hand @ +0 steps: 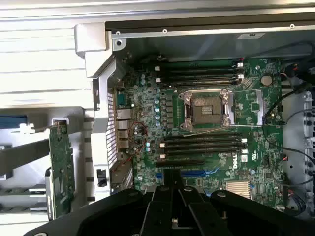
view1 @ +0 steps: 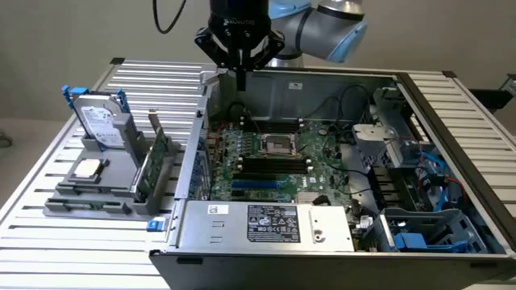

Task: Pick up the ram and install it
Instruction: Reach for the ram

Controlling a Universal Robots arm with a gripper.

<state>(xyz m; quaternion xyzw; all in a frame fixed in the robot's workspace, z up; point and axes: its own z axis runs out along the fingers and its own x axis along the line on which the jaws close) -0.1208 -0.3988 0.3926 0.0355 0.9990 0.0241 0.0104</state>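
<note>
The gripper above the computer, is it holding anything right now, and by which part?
Nothing is held. The gripper is shut with nothing between its fingers, hanging above the open computer case.

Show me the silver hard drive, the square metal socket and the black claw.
silver hard drive (view1: pixel 101 125): exterior view, label face.
square metal socket (view1: pixel 279 144): exterior view, centre.
black claw (view1: pixel 240 86): exterior view, shut tips.

Exterior view. Open case (view1: pixel 322 87): motherboard (view1: pixel 274 163) inside, socket (view1: pixel 280 144) central. Rack (view1: pixel 89 205) outside at 9 o'clock; hard drive (view1: pixel 101 124) at its 12; expansion card (view1: pixel 159 158), seemingly, upright at 3.
</note>
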